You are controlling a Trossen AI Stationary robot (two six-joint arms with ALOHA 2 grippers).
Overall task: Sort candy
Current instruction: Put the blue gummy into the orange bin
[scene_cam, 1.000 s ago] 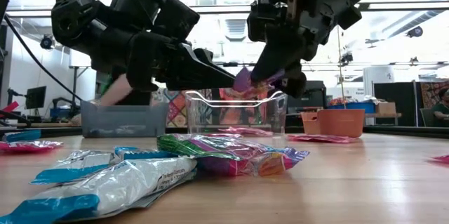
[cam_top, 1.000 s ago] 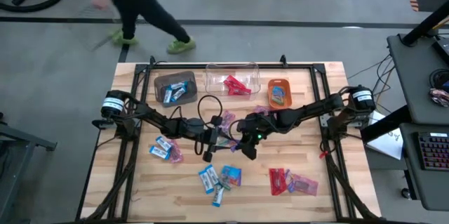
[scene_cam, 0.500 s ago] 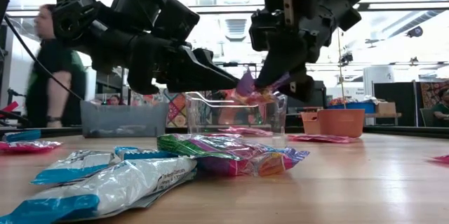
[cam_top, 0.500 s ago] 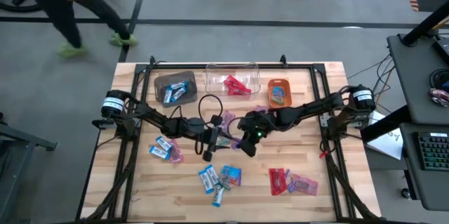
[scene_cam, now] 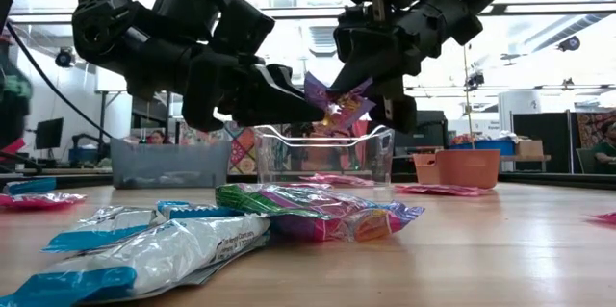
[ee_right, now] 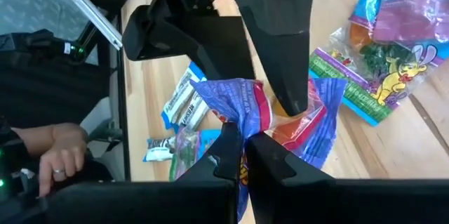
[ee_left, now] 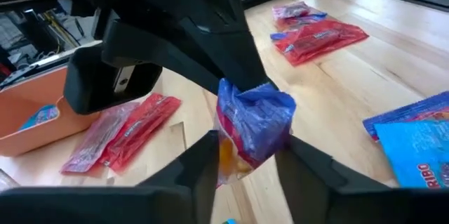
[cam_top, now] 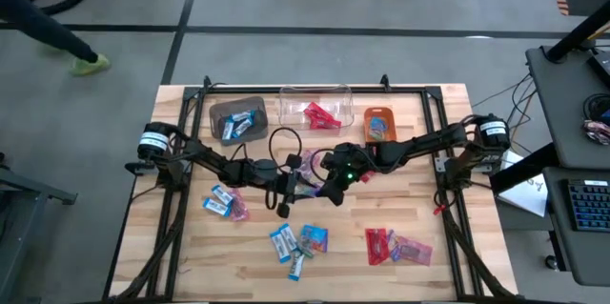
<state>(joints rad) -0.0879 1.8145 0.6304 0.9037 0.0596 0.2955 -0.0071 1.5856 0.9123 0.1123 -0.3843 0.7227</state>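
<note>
A crumpled purple-and-pink candy packet point(scene_cam: 337, 107) hangs in mid-air over the table's middle, between my two grippers. My right gripper point(ee_right: 247, 155) is shut on it; in the high view my right gripper point(cam_top: 331, 176) comes from the right. My left gripper point(ee_left: 251, 162) is open, and its two fingers stand on either side of the packet's end point(ee_left: 252, 122). In the high view my left gripper point(cam_top: 297, 178) comes from the left. More candy lies on the table: blue-and-white sweets point(cam_top: 221, 201), another blue-and-white group point(cam_top: 295, 240), and red and pink ones point(cam_top: 393, 246). My right gripper pinches the packet's bunched middle point(ee_right: 242, 122) between its two fingers, slanting down from the table's right side. The packet is lifted clear of the table and its crumpled ends flare out past the fingers. Whether my left gripper's fingers point(ee_left: 208, 155) touch the packet, I cannot tell.
A grey bin point(cam_top: 236, 118), a clear bin point(cam_top: 315, 109) and an orange bin point(cam_top: 379, 125) stand along the far edge, each with candy in it. A green-and-pink packet point(scene_cam: 318, 213) lies under the grippers. A person's leg point(cam_top: 57, 37) shows on the floor beyond the far left.
My right gripper has risen and gone a little toward the far edge and my left gripper, carrying the purple packet up between my left gripper's fingers. A person behind the table has walked off to the left.
</note>
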